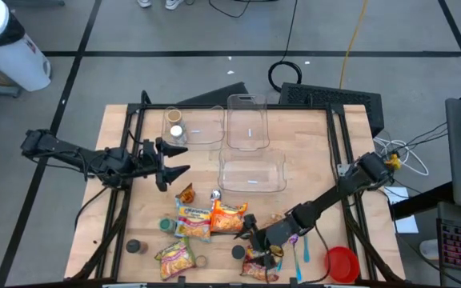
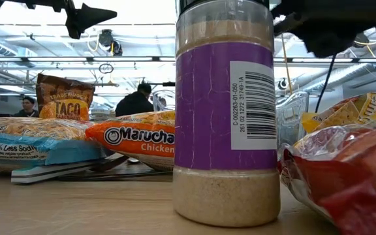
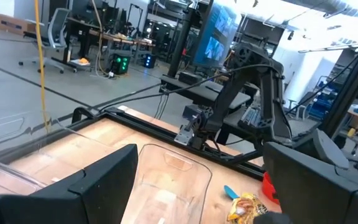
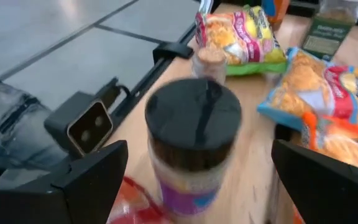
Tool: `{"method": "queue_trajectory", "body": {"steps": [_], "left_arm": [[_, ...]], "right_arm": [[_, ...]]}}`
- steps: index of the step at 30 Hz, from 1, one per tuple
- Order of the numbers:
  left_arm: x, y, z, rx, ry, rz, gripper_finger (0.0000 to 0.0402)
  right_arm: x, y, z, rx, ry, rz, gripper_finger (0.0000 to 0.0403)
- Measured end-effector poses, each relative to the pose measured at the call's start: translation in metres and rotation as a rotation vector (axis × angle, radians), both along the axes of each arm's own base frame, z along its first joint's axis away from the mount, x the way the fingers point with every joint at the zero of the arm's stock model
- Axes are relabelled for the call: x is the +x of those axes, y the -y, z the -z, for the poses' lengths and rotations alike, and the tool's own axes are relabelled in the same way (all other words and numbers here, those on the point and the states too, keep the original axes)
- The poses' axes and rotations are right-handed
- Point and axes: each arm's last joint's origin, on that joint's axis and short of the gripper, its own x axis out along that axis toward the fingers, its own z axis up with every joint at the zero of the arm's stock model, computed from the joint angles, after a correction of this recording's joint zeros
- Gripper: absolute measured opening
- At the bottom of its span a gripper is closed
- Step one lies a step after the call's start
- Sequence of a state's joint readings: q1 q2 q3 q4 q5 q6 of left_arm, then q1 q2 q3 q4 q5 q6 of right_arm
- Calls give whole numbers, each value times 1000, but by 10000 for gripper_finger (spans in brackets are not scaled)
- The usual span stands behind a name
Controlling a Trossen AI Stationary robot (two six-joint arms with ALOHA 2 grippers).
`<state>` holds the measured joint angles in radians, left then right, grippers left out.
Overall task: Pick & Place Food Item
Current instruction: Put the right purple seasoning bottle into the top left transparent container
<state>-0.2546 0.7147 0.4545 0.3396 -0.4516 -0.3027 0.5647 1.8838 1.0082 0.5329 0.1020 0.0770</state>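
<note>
Purple-labelled spice jar with a black lid (image 4: 191,143) stands ungrasped on the table (image 1: 310,152) between the right claw's (image 4: 194,180) open fingers; left claw (image 1: 174,160) open, empty; placing remains.

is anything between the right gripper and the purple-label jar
No. The right gripper is open with the jar directly ahead between its fingers, nothing between them. A red packet lies beside the jar's base.

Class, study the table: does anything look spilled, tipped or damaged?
Nothing stands out. The purple-labelled jar stands upright with its lid on, the noodle packets lie sealed in a loose heap, and the clear containers sit unbroken.
</note>
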Motion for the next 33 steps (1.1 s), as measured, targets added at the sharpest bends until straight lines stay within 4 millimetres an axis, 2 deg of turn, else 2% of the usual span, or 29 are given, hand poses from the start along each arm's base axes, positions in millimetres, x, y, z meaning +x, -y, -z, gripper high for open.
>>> {"method": "queue_trajectory", "body": {"steps": [6,11,15,25,29,33], "left_arm": [[0,0,-1,-2,8,-2,351],[0,0,-1,-2,6,-2,351],[0,0,-1,-5,8,-2,351],[0,0,-1,-5,9,-2,351],[0,0,-1,-18,12,-1,351],[0,0,-1,-22,12,0,351]], "right_arm": [[8,-5,17,-8,-13,3,391],[9,-6,22,5,-28,13,379],[10,-6,21,13,-16,15,336],[10,-6,20,19,-6,16,192],[7,-4,7,19,4,13,153],[-1,2,-26,18,24,26,152]]}}
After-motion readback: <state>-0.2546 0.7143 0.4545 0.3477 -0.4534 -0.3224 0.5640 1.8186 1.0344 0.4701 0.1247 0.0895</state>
